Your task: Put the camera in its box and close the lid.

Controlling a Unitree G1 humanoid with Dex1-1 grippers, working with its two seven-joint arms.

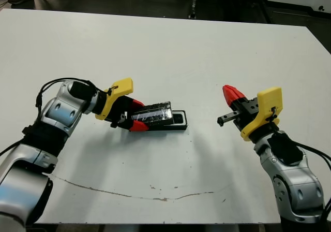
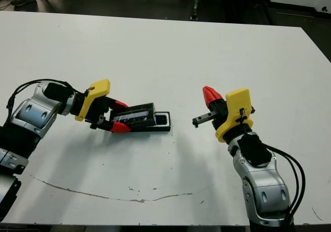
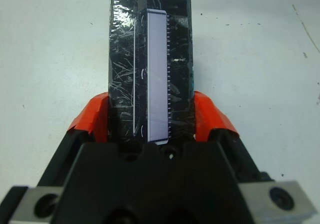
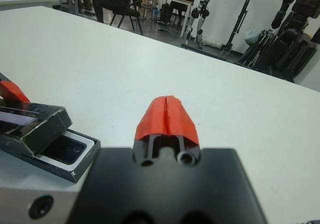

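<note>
**Operator:** White tabletop [image 1: 170,51], and what do you count on it?

**Observer:** You have one box [image 1: 178,124], one lid [image 1: 152,112] and two grippers. The box lies near the middle of the table, its white lining showing at the end toward the right arm. A dark thing rests in that uncovered end, as the right wrist view shows; whether it is the camera I cannot tell you.

**Operator:** Where does the lid sit?

**Observer:** Your left gripper [image 1: 135,115] clasps it, one red finger [image 3: 95,116] on each long edge. It is tilted, the held end raised, the far end lying over the box and covering most of it. So the box is not fully closed.

**Operator:** And the right side?

**Observer:** Your right gripper [image 1: 232,94] hangs above bare table, well apart from the box. Its two red fingertips [image 4: 166,116] are pressed together on nothing.

**Operator:** Anything else?

**Observer:** One thin brown streak [image 1: 129,193] runs across the table's near part.
</note>
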